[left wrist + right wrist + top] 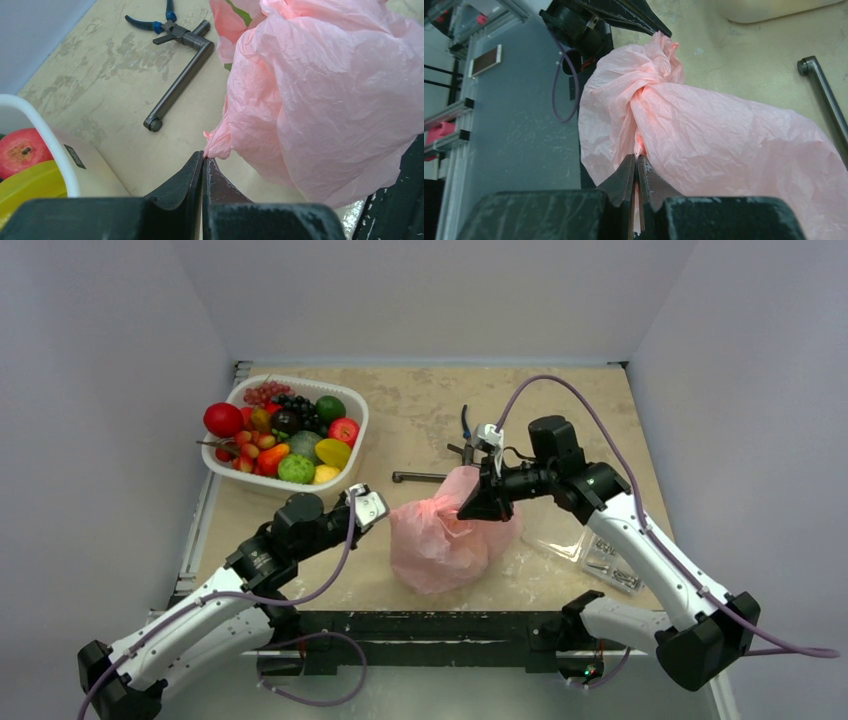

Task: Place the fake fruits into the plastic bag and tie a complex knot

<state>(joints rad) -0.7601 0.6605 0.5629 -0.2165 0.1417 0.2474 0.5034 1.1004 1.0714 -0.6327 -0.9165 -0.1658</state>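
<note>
The pink plastic bag (pixel 445 540) sits bulging at the table's front centre, its neck twisted into a bunched knot (pixel 649 92). My left gripper (pixel 372 506) is shut on a small pink tail of the bag (pixel 218 142) at its left side. My right gripper (pixel 478 502) is shut on the bag's film (pixel 724 145) just below the twisted neck, at the bag's top right. Several fake fruits (pixel 285 435), red, green, yellow, orange and dark grapes, lie in the white basket (pixel 352 405) at the back left. A red apple (pixel 20 150) shows in the left wrist view.
A dark metal bar (pixel 418 477) and blue-handled pliers (pixel 466 430) lie behind the bag. A clear bag of metal hardware (pixel 595 558) lies at the right under my right arm. The black table edge (pixel 430 625) runs along the front.
</note>
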